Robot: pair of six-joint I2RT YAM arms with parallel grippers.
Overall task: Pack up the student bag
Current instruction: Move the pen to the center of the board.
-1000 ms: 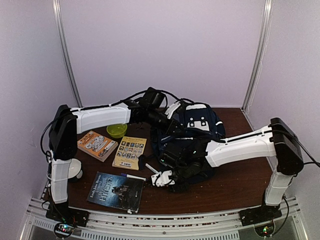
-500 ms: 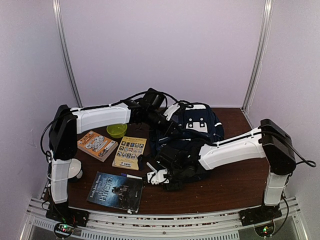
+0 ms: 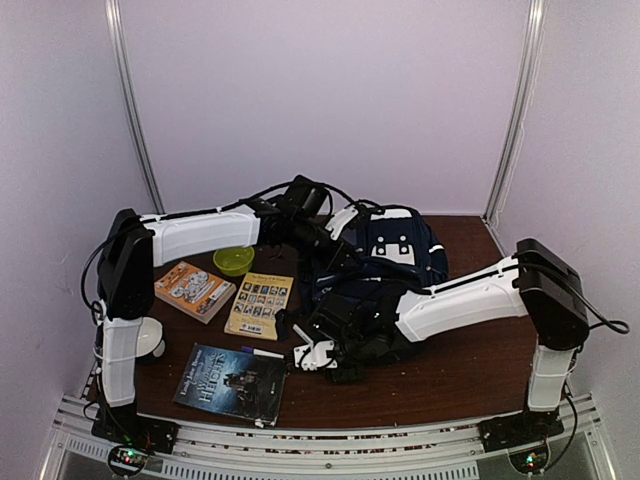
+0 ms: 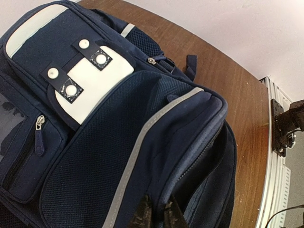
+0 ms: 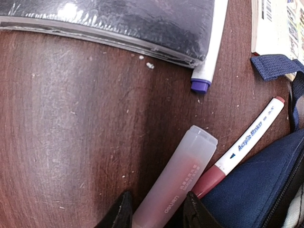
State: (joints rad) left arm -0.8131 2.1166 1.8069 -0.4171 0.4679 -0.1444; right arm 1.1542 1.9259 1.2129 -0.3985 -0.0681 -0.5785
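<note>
The student bag (image 3: 395, 262), navy with white patches and a grey stripe, lies in the middle of the table. My left gripper (image 4: 159, 213) is shut, pinching a fold of fabric by the bag's open zip edge (image 4: 209, 142). At the bag's near-left corner, my right gripper (image 5: 157, 209) is down at the tabletop and open. A translucent pink tube (image 5: 178, 180) lies on the wood between its fingers. A red-capped acrylic marker (image 5: 247, 142) rests right beside the tube against the bag's edge (image 5: 256, 190).
A dark book (image 3: 232, 383) lies near the front left, with a purple-capped white pen (image 5: 207, 71) at its edge. Behind it lie a yellow book (image 3: 260, 305), an orange book (image 3: 195, 290) and a green bowl (image 3: 233, 261). A bag strap (image 5: 275, 66) trails over the yellow book.
My right arm has shifted only slightly and is still by the pens beside the dark book. The left arm has held still on the bag.
</note>
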